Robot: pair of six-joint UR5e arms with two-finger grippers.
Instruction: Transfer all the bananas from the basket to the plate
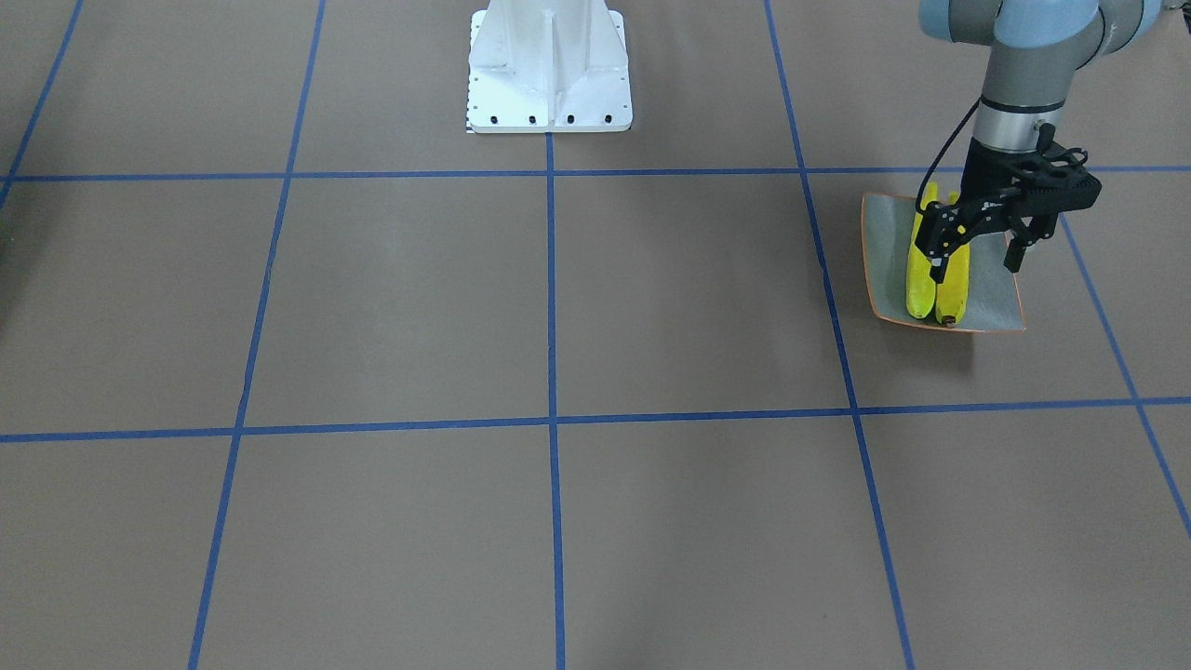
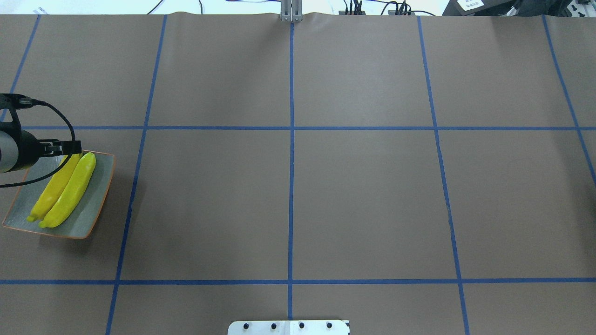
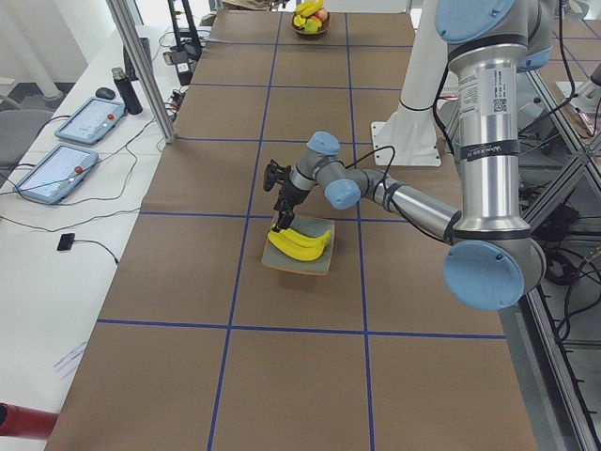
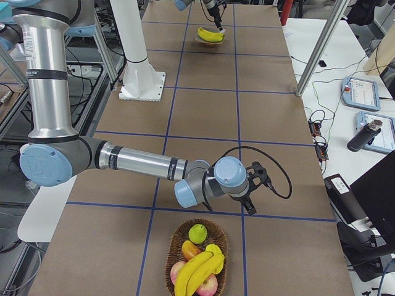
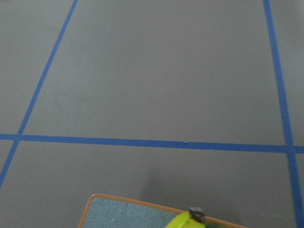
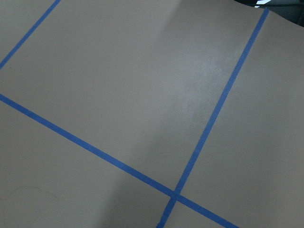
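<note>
Two yellow bananas (image 1: 935, 284) (image 2: 65, 190) lie side by side on the square grey-blue plate (image 1: 889, 251) (image 2: 95, 195) with an orange rim, at the table's left end. My left gripper (image 1: 977, 261) hangs open and empty just above the plate, one finger over the bananas and the other over bare plate. Its wrist view catches a banana tip (image 5: 192, 217) and the plate's edge (image 5: 109, 204). More bananas (image 4: 199, 272) rest in the wicker basket (image 4: 173, 246) (image 3: 311, 28) at the right end. My right gripper (image 4: 253, 185) hovers above the table just short of the basket; it is open and empty.
The basket also holds a green apple (image 4: 197, 233) and reddish fruit (image 4: 210, 285). The white robot base (image 1: 549, 74) stands at mid-table. Blue tape lines (image 2: 291, 139) grid the brown surface. Tablets (image 3: 89, 120) and cables lie on a side table beyond a metal post (image 3: 141, 66).
</note>
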